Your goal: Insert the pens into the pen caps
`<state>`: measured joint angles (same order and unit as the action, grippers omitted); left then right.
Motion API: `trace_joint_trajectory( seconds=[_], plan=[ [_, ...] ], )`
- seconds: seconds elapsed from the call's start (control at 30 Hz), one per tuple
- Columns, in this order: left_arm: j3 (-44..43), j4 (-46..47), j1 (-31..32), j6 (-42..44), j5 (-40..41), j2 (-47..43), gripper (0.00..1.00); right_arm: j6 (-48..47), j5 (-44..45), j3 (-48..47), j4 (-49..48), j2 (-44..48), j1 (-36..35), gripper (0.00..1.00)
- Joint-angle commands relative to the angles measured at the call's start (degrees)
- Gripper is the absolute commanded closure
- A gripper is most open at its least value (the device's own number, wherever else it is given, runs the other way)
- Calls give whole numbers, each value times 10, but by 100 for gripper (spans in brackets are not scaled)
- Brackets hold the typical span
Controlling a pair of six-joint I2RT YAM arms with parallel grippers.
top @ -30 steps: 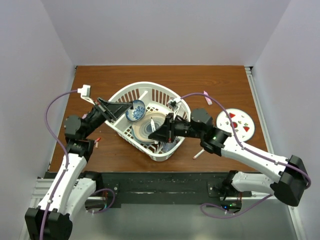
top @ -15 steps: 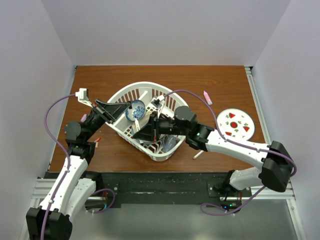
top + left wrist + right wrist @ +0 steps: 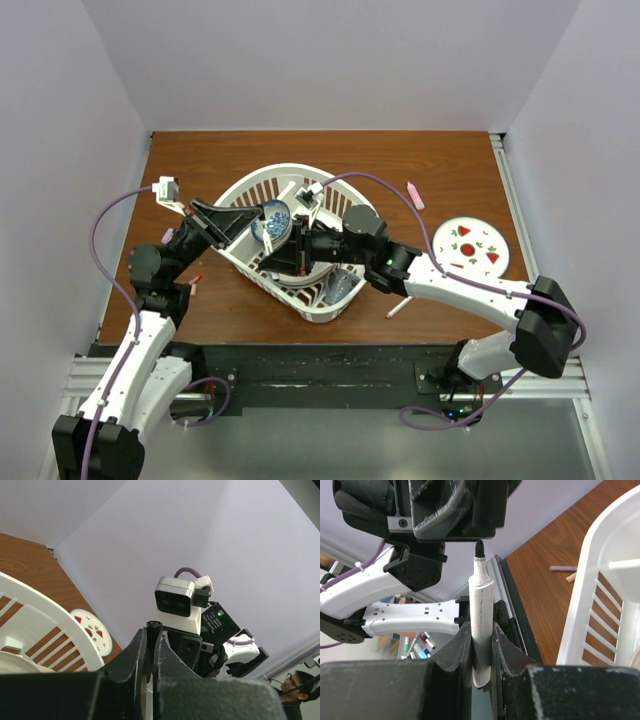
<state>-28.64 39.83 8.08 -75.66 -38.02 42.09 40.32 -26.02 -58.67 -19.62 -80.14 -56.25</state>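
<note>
My left gripper is shut on a short black pen cap, held up over the white basket's left side; only the cap's end shows between the jaws. My right gripper is shut on a white-barrelled pen with a black tip. The tip points at my left gripper and stands just short of it. A pink pen lies on the table at the back right, and a white pen lies near the front. Small red and pink pieces lie by the left arm.
The white slatted basket stands mid-table and holds a blue bowl, a plate and a cup. A white plate with red marks lies at the right. The brown table is walled in by white panels.
My right arm has swung left across the basket with the white pen, bringing its tip up to my left gripper. The left arm has barely moved.
</note>
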Motion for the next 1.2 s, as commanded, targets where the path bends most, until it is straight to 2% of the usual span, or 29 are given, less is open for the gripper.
trace_joint_trajectory(
  seconds=[0.0, 0.43, 0.63, 0.83, 0.93, 1.0, 1.03, 1.1, 1.13, 1.17],
  plan=[
    [3, 34, 4, -4, -15, -10, 100, -2, 14, -31, -15, 0, -3, 100],
    [16, 28, 4, -3, -31, -34, 100, -9, 30, -43, -1, -5, -4, 100],
    [19, -3, 4, 20, -39, -46, 100, -11, 47, -57, 1, -4, -4, 100],
    [5, -74, 4, 69, -52, -51, 100, -59, 92, -109, 71, -20, -4, 100],
    [1, -69, 5, 76, -64, -52, 100, -74, 98, -123, 84, -27, -4, 100],
    [2, -50, 5, 67, -79, -54, 90, -87, 100, -131, 92, -31, -4, 100],
    [1, -31, 4, 61, -84, -55, 71, -92, 100, -131, 93, -28, -4, 100],
    [-4, -22, 4, 54, -92, -63, 52, -105, 98, -123, 92, -22, -4, 100],
    [-14, -23, 5, 56, -94, -67, 40, -109, 96, -120, 92, -13, -4, 100],
    [-19, -25, 5, 64, -99, -73, 36, -113, 89, -116, 92, -7, -4, 100]
  ],
)
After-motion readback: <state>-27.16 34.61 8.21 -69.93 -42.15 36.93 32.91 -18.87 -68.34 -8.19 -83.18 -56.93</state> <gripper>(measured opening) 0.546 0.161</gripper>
